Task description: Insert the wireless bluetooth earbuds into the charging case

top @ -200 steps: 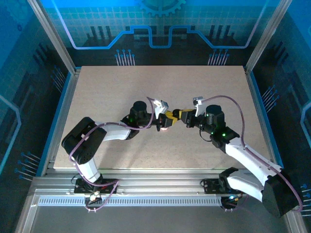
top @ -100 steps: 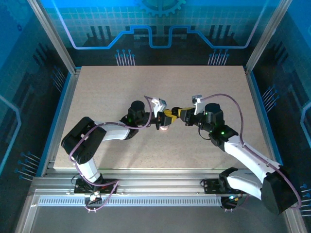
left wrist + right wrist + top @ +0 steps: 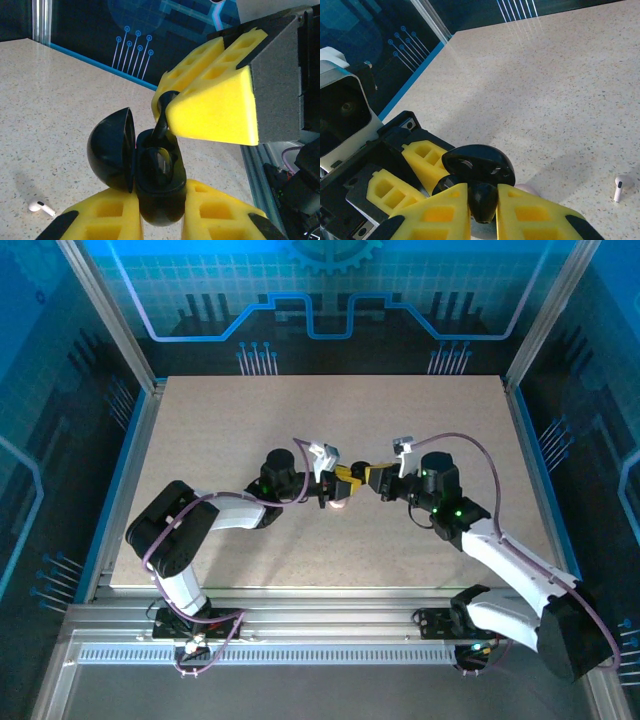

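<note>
My left gripper [image 3: 160, 212] is shut on the charging case [image 3: 159, 182], which looks glossy black here. The case stands upright and its lid [image 3: 111, 150] hangs open to the left. My right gripper [image 3: 484, 202] is shut on a dark earbud [image 3: 485, 197], and that earbud's stem [image 3: 161, 125] dips into the case's open top. In the top view the two grippers [image 3: 331, 487] [image 3: 361, 478] meet tip to tip at mid table. A second earbud [image 3: 40, 207] [image 3: 620, 186], pale, lies loose on the table.
A small pale pink round thing [image 3: 339, 503] [image 3: 527, 189] sits on the table under the gripper tips, mostly hidden. The speckled tabletop [image 3: 450, 430] lies open all round. Metal frame rails [image 3: 130, 440] border the table.
The right gripper has barely moved. The left arm has drawn back slightly. Both keep their hold.
</note>
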{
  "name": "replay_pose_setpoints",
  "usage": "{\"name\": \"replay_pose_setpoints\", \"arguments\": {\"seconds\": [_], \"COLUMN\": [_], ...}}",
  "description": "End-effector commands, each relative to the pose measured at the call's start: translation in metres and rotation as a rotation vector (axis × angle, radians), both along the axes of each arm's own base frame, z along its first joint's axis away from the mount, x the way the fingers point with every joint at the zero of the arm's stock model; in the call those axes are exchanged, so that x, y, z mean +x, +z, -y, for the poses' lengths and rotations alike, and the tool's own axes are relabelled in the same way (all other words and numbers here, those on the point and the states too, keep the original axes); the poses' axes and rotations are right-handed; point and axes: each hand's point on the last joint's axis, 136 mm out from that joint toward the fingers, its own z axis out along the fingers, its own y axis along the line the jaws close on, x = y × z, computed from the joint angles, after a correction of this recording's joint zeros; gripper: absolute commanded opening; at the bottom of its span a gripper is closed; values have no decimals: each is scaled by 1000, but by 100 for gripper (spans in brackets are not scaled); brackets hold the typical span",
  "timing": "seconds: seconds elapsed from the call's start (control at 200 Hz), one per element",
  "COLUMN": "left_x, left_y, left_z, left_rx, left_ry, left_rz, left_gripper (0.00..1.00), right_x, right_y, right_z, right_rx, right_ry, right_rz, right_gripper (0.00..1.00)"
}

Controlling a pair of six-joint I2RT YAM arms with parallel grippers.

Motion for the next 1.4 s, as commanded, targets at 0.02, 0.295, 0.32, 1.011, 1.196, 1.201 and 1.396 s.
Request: {"name": "replay_pose_setpoints", "arguments": {"seconds": [0.02, 0.295, 0.32, 1.011, 1.196, 1.201, 1.396], "left_x": [-5, -5, -5, -9, -10, -10, 3], "left_y": [29, 31, 30, 33, 33, 33, 20], "left_z": [-1, -2, -2, -2, -2, -2, -5], "left_rx": [-70, -73, -72, -76, -76, -77, -21], "left_ry": [-26, -25, -26, -45, -49, -49, 25], "left_rz": [85, 91, 91, 117, 118, 118, 78], "left_gripper": [17, 17, 17, 17, 17, 17, 16], "right_x": [-9, -23, -24, -29, -27, -27, -18], "right_y": [-7, -10, -10, -12, -10, -10, -20], "right_z": [-7, -11, -12, -17, -16, -15, 2], "right_rx": [-17, -25, -24, 1, 12, 12, -27], "right_ry": [54, 122, 132, 197, 192, 191, 81], "right_rz": [-36, -52, -51, -97, -97, -96, -151], "right_gripper": [18, 19, 19, 25, 27, 27, 28]}}
